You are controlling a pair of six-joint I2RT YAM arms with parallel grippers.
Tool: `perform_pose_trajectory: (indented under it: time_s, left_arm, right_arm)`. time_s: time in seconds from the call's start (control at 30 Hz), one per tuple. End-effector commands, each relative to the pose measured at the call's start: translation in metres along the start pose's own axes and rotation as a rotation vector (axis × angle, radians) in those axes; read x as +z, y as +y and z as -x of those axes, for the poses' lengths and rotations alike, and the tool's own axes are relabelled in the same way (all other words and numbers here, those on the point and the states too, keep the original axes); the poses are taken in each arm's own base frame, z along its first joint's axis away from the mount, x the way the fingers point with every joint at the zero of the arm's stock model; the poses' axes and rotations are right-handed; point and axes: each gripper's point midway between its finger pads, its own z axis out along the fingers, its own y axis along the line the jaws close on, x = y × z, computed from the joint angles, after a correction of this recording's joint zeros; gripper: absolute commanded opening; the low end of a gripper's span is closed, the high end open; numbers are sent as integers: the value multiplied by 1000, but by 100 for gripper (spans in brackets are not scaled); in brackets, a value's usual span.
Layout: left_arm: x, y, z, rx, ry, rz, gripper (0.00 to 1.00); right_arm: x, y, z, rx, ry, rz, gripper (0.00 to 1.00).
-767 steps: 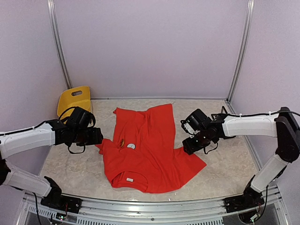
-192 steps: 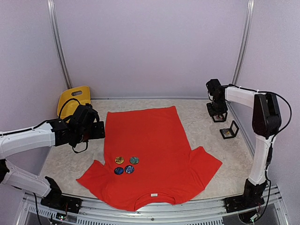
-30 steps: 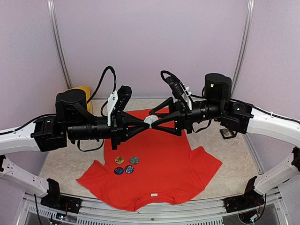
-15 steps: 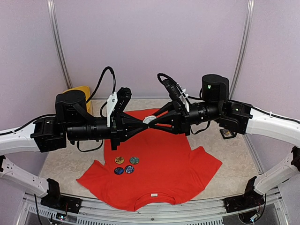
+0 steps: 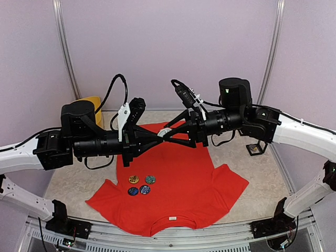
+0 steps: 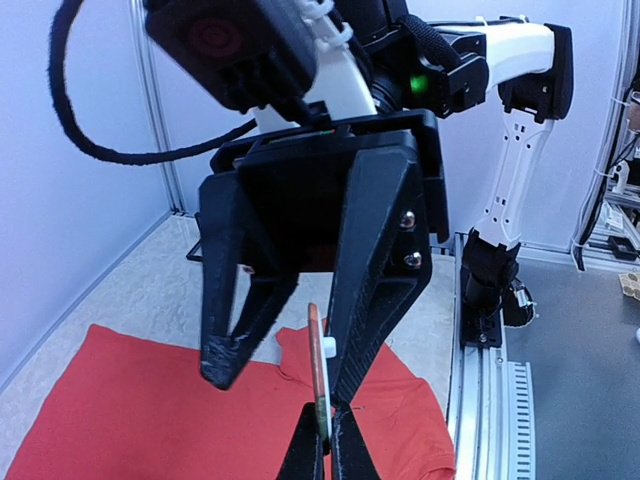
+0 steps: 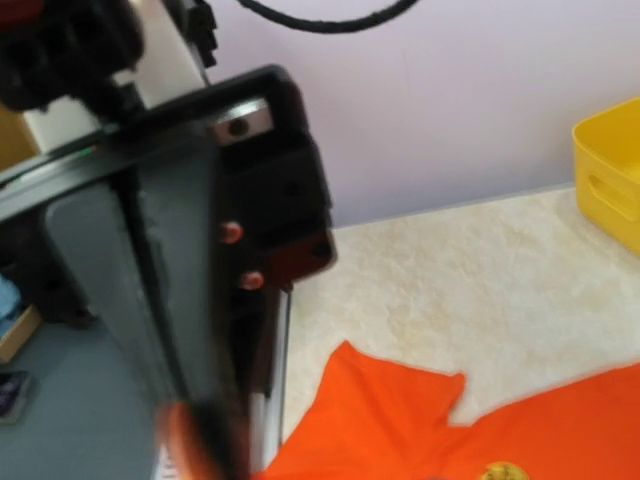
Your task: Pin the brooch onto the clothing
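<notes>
One brooch (image 6: 320, 385) sits pinched edge-on in L gripper (image 6: 323, 442), mid-air above the red T-shirt (image 5: 178, 184) spread flat on table (image 5: 247, 199); R gripper (image 6: 285, 380) faces it tip-to-tip, jaws apart either side of brooch, not clamped.

The top camera looked down from above and behind the arm bases, far enough back to take in the whole table (image 5: 262, 178), the T-shirt (image 5: 173, 178) and both arms. The left wrist camera looked along its own fingers (image 6: 305, 455), past the brooch (image 6: 318, 375), close up at the right gripper (image 6: 285, 385). The right wrist camera faced the opposite way, at the left gripper (image 7: 205, 420), very near and blurred. All three views shared the T-shirt.
</notes>
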Motion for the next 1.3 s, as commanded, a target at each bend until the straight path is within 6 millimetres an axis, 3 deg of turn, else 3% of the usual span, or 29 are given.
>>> perform_pose_trajectory:
  time_s: [0.0,0.23,0.4,0.57,0.7,0.83,1.0,1.17,1.27]
  left_arm:
    - [-1,-29,5,30,-38,-134,0]
    - [-3,-25,5,23,-52,-108,0]
    - [-4,-13,1,16,-40,-37,0]
    - [-3,-10,-3,6,-31,-18,0]
    - [-4,-9,-2,11,-33,-16,0]
    - [-4,-9,-1,7,-33,-14,0]
    - [-5,-11,0,3,-40,-22,0]
    - [-6,-10,0,2,-43,-19,0]
    - [-6,-11,1,3,-46,-24,0]
  right_arm:
    - [6,-23,-8,10,34,-102,57]
    - [2,-11,-11,-20,60,-50,74]
    - [-6,36,-12,-104,73,156,94]
    - [-21,52,-5,-164,27,168,96]
    - [-27,42,6,-171,-20,71,84]
    - [-27,29,12,-162,-43,-4,48]
    - [-22,26,9,-134,-42,-2,32]
    - [-18,26,3,-121,-21,15,38]
    - [-14,23,-2,-109,-8,15,34]
